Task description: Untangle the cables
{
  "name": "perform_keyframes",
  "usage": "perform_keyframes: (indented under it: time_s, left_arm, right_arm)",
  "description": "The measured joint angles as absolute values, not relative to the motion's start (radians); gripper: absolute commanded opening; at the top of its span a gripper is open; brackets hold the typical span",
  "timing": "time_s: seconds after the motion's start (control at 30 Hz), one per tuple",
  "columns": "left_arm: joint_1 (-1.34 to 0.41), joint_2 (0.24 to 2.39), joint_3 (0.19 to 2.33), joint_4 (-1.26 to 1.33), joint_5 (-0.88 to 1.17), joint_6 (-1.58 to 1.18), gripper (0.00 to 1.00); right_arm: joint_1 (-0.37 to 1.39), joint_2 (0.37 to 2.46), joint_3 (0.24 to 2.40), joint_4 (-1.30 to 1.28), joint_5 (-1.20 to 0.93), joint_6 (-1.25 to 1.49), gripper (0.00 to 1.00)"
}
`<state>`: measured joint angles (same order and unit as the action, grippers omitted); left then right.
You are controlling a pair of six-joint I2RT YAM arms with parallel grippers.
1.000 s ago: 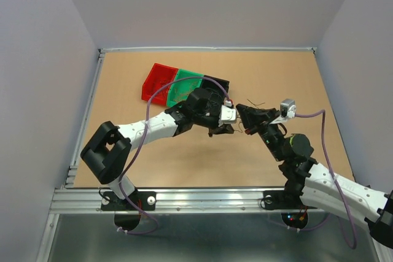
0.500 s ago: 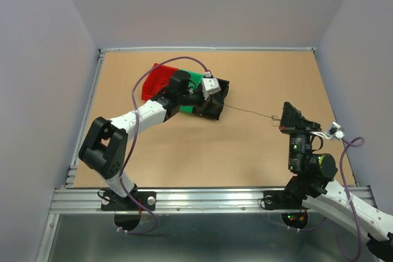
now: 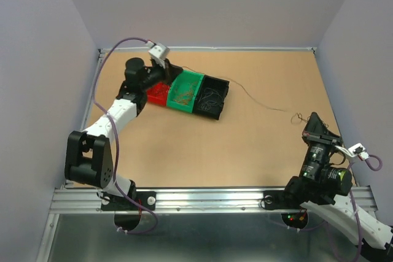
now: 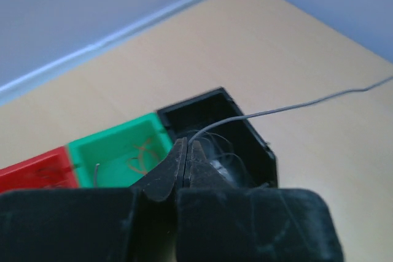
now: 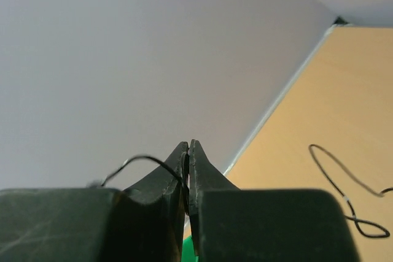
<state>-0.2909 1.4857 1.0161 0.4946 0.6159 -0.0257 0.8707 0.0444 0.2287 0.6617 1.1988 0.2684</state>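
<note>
Arms have swung wide apart, left hand [image 4: 187, 145] and right hand [image 5: 189, 145] each clamped on thin cable [image 4: 270, 110]; we'd pull slowly, level, watching for snags.

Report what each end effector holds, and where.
Left end effector: thin grey wire, pinched near one end. Right end effector: dark wire, pinched beside its curl.

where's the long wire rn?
Top view: the wire runs from the left pincer, over the black bin, rightward across the table to a free end short of the separate curl by the right pincer.
</note>
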Motion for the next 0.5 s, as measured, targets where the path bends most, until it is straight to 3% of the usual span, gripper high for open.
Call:
perform_keyframes:
  time_s: [0.17, 0.27, 0.5]
  left_arm:
    - [-0.102, 1.472, 1.003, 0.571, 0.577, -0.147, 0.0]
    - [-0.099, 1.471, 0.984, 0.587, 0.562, -0.177, 0.0]
    - [-0.116, 1.424, 0.943, 0.603, 0.569, -0.2, 0.0]
  right_arm:
    - [0.87, 0.042, 0.229, 0.668, 1.253, 0.254, 0.15]
    - [0.87, 0.042, 0.229, 0.668, 1.265, 0.249, 0.03]
    - [0.87, 0.044, 0.229, 0.671, 1.256, 0.245, 0.03]
